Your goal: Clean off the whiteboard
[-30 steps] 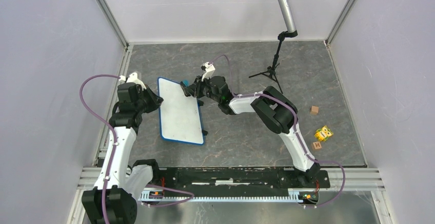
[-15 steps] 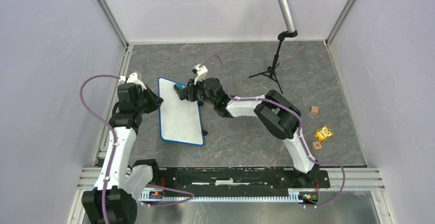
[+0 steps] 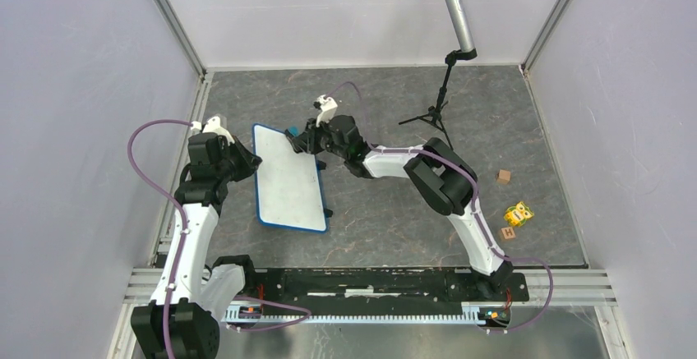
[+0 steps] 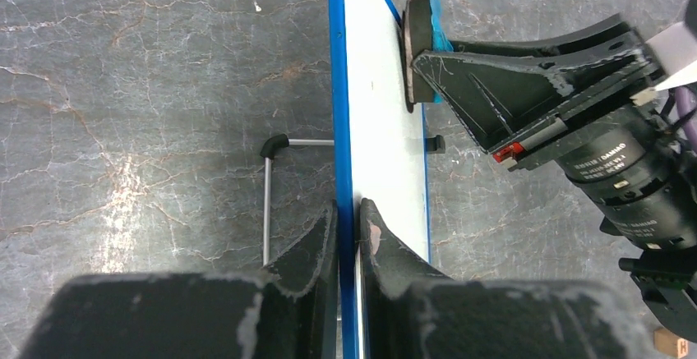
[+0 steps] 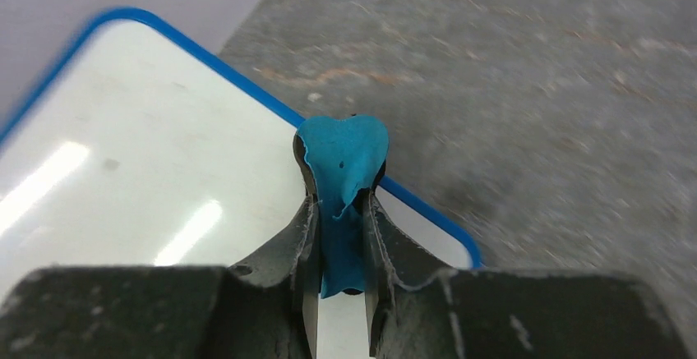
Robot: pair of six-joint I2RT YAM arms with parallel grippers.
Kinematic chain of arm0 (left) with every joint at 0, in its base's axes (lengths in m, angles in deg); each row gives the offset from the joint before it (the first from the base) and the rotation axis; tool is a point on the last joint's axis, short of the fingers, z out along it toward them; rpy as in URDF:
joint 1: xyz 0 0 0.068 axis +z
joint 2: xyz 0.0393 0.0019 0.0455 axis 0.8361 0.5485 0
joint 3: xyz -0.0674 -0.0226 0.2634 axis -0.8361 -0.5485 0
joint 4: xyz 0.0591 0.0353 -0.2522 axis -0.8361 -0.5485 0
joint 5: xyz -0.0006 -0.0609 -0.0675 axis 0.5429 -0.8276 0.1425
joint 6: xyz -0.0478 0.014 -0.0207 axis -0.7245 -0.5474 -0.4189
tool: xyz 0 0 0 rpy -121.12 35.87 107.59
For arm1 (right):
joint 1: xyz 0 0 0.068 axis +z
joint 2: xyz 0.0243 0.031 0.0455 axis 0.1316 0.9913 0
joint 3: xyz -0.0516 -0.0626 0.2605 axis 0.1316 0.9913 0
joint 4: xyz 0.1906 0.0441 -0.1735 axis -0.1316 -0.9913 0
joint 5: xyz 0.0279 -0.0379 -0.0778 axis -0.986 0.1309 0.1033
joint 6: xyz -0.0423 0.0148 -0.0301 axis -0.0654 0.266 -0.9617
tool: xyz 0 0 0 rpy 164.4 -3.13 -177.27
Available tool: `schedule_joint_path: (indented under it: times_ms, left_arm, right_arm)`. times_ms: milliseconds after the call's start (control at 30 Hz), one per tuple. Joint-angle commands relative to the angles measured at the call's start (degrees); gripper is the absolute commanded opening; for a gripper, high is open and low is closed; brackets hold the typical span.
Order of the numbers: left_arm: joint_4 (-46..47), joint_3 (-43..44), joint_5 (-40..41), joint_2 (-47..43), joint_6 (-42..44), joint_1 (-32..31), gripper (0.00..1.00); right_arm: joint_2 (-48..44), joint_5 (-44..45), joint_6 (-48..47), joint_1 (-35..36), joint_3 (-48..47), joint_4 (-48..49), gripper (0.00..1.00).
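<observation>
The whiteboard (image 3: 288,180) has a blue rim and a blank white face and stands tilted on the floor at centre left. My left gripper (image 3: 246,162) is shut on its left rim, seen in the left wrist view (image 4: 348,219) with one finger on each side of the blue edge (image 4: 338,88). My right gripper (image 3: 297,139) is shut on a small blue eraser (image 5: 341,186) and holds it against the board's far right corner (image 5: 164,170). The eraser also shows in the left wrist view (image 4: 421,39), pressed on the board's face.
A black microphone tripod (image 3: 436,108) stands at the back right. Small wooden blocks (image 3: 503,177) and a yellow toy (image 3: 518,212) lie at the right. The board's wire stand (image 4: 268,186) rests on the grey floor behind it.
My right gripper with the eraser slid left onto the board's top edge, then back right and up to its far right corner. The left gripper and board have not moved.
</observation>
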Motion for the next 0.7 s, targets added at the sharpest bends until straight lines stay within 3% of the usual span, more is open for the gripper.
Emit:
schedule_joint_path:
  times_ms: [0, 167, 367, 667]
  left_arm:
    - [-2.8, -0.4, -4.0, -0.3, 0.6, -1.2, 0.02]
    - [-2.8, -0.4, -4.0, -0.3, 0.6, -1.3, 0.02]
    - [-2.8, -0.4, -4.1, -0.3, 0.7, -1.3, 0.02]
    - [-2.8, -0.4, -4.3, 0.1, 0.6, -1.3, 0.02]
  right_arm:
    - [1.4, -5.3, -0.9, 4.3, -7.5, 0.0, 0.06]
    - [6.9, -5.5, 1.2, 0.7, -9.1, -2.0, 0.05]
    - [6.4, -7.3, 6.5, -2.5, -0.1, 5.0, 0.05]
    - [9.0, -9.0, 1.9, 0.5, -13.3, -3.7, 0.05]
